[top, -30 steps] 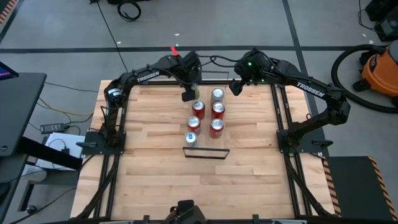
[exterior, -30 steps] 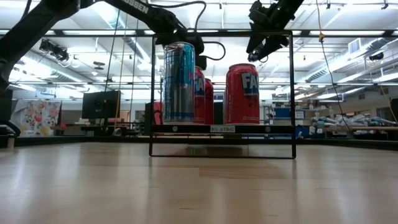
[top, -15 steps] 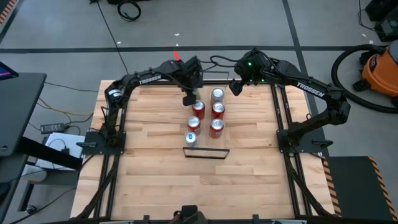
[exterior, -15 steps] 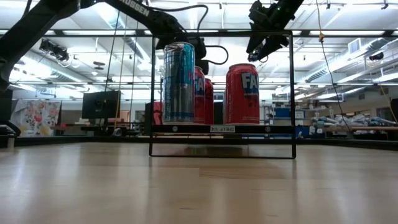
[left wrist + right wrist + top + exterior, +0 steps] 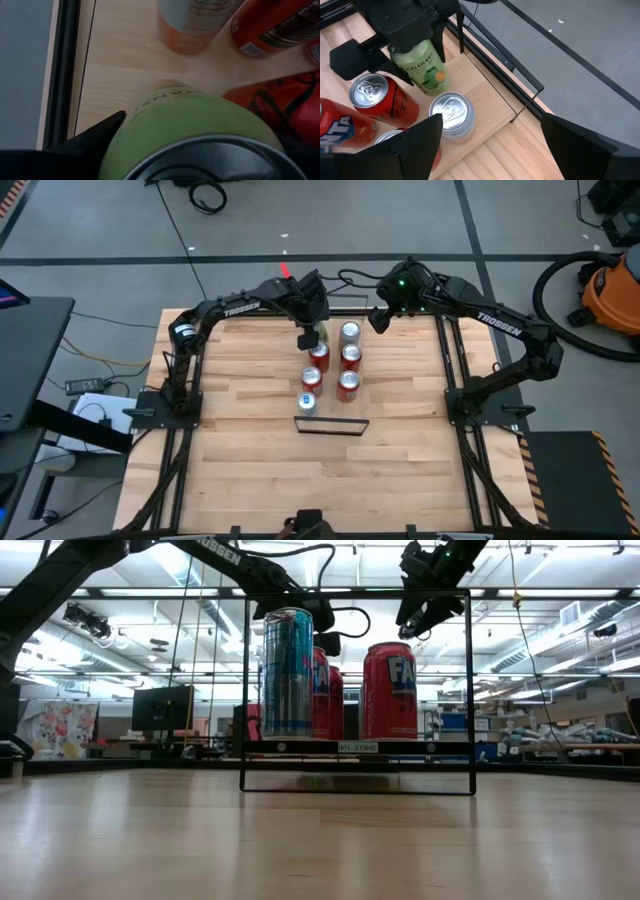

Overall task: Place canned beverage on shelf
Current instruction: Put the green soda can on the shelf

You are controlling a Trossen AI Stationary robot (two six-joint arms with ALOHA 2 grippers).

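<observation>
- Left gripper (image 5: 309, 332) has slid in toward the rows over the last second, fingers clamped on the green can (image 5: 424, 67).
- Can sits at the far end of the shelf (image 5: 485, 102), beside the silver-top can (image 5: 451, 116); I can't tell if it's seated.
- Next, I'd guess: release.
- Right gripper (image 5: 381, 319) hovers nearby, part open, empty.

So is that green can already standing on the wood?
I can't tell; the left gripper holds the green can with its base down at the shelf, beside the silver can.
</observation>
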